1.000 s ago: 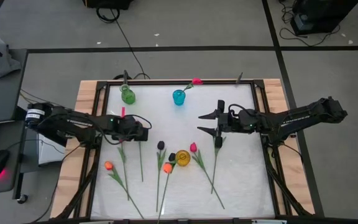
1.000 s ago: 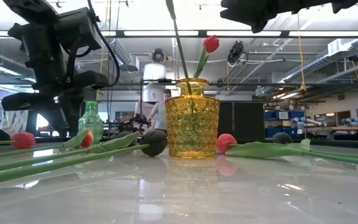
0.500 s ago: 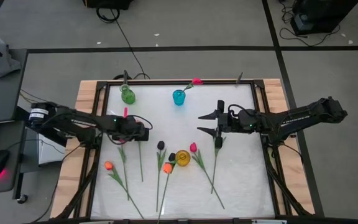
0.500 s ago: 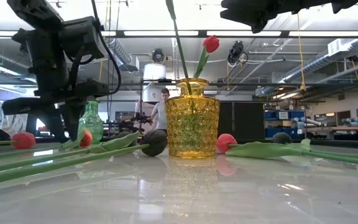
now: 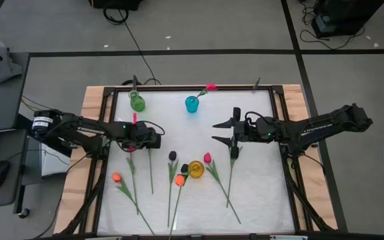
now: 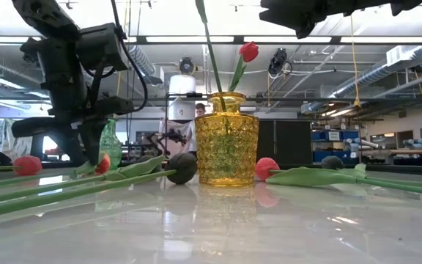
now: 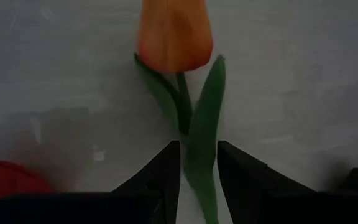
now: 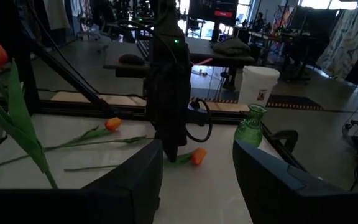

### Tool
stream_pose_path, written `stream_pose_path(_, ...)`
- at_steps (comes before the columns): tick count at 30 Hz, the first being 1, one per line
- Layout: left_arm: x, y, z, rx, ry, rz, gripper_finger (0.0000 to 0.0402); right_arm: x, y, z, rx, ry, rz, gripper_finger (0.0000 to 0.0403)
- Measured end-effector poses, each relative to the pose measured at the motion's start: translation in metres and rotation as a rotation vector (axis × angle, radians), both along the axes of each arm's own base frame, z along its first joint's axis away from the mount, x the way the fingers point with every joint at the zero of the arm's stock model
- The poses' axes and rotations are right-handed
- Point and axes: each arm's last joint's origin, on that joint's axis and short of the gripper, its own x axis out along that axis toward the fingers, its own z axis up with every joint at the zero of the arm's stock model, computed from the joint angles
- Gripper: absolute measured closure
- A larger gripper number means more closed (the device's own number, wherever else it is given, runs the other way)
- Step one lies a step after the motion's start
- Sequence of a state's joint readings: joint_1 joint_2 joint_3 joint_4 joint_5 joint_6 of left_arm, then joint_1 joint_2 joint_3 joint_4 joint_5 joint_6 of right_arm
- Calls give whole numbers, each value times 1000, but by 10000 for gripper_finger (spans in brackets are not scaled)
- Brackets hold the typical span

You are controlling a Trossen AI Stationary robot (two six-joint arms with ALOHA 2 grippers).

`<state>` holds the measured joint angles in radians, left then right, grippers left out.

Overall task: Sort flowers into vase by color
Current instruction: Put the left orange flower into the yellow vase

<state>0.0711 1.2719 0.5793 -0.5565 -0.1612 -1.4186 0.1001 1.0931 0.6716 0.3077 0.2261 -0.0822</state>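
An orange tulip [image 7: 174,34] lies flat on the white table, its stem [image 5: 131,163] running toward the near edge. My left gripper [image 7: 197,152] points steeply down over it, open, with a finger on each side of the stem and leaf just behind the bud. The low view shows that gripper [image 6: 84,154] close to the table beside the bud [image 6: 102,163]. My right gripper [image 5: 216,131] hangs level above the table's middle. It is open [image 8: 197,180] with nothing between its fingers. My left gripper comes from above with a finger on each side of the orange tulip's leaf and stem [image 7: 201,134], lying across them just behind the bud. I cannot tell whether the fingers touch the leaf. The tulip lies on the table.
A green vase [image 5: 137,101] and a blue vase [image 5: 191,104] holding a pink flower stand at the far side. A yellow vase [image 5: 197,169] stands near the middle. Several tulips lie around it, among them an orange one [image 5: 116,177] and a black one [image 5: 172,155]. A person [image 6: 198,111] shows beyond the table.
My left gripper has come down a little over the orange tulip, with the same gap between its fingers. The tulip has stayed where it was.
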Motion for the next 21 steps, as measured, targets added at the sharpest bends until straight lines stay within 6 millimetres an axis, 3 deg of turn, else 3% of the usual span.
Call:
stream_pose_path(14, 2, -1, -10, -6, 62, -27, 292, 0, 0, 0, 2, -3, 11, 200)
stream_pose_path(21, 2, -1, -10, -7, 73, -50, 355, 0, 0, 0, 1, -1, 11, 200)
